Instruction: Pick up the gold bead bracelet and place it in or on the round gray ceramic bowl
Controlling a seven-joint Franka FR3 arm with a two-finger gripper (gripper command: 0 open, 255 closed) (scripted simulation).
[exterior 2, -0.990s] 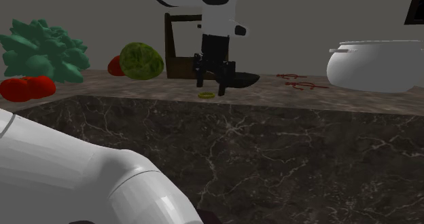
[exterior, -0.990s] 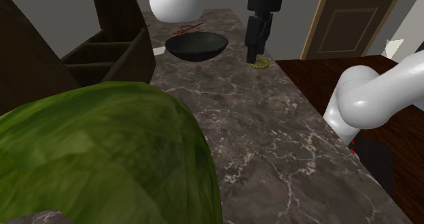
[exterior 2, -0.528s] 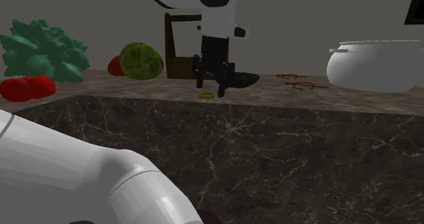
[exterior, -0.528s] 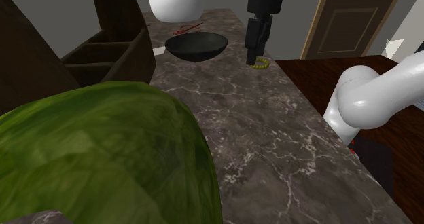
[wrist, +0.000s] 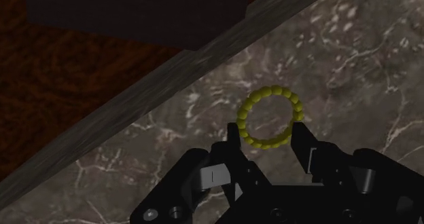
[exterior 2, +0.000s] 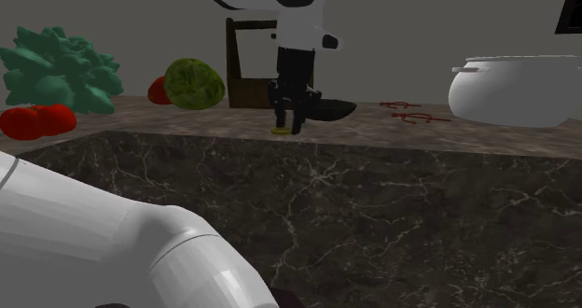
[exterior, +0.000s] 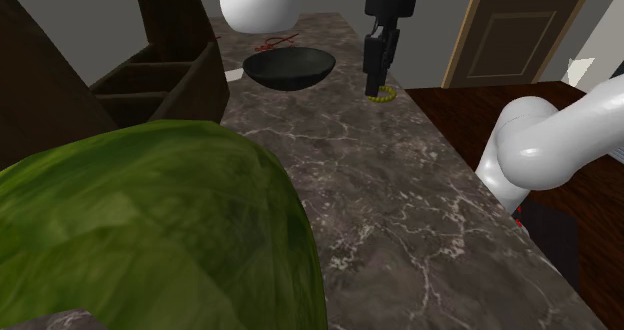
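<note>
The gold bead bracelet [wrist: 270, 88] lies flat on the dark veined countertop [exterior: 400, 198], close to the edge that drops to the reddish wood floor [wrist: 61, 87]. The wrist view shows it as a whole ring with the gripper [wrist: 265, 129] straddling it. One black fingertip [wrist: 232, 130] sits against the ring's outer edge and the other against the opposite edge, so the hand is clasped on the bracelet while it rests on the stone. The shoulder view hides that contact: there the gripper [exterior: 374, 86] stands upright, its fingers narrow and drawn together, and only part of the bracelet [exterior: 384, 95] peeps out at its foot. That view does show the round bowl [exterior: 289, 69], drawn nearly black, on the counter near the gripper toward the shoulder view's left and apart from the bracelet. A white pot [exterior: 258, 3] stands beyond the bowl, and a large green rounded thing [exterior: 150, 228] fills the foreground. The second exterior view looks across the counter at a low angle. Here the gripper [exterior 2: 288, 127] comes straight down onto the bracelet [exterior 2: 278, 130], seen as a thin yellow sliver, with the bowl [exterior 2: 331, 109] just behind it and the white pot [exterior 2: 518, 90] far toward that view's right.
</note>
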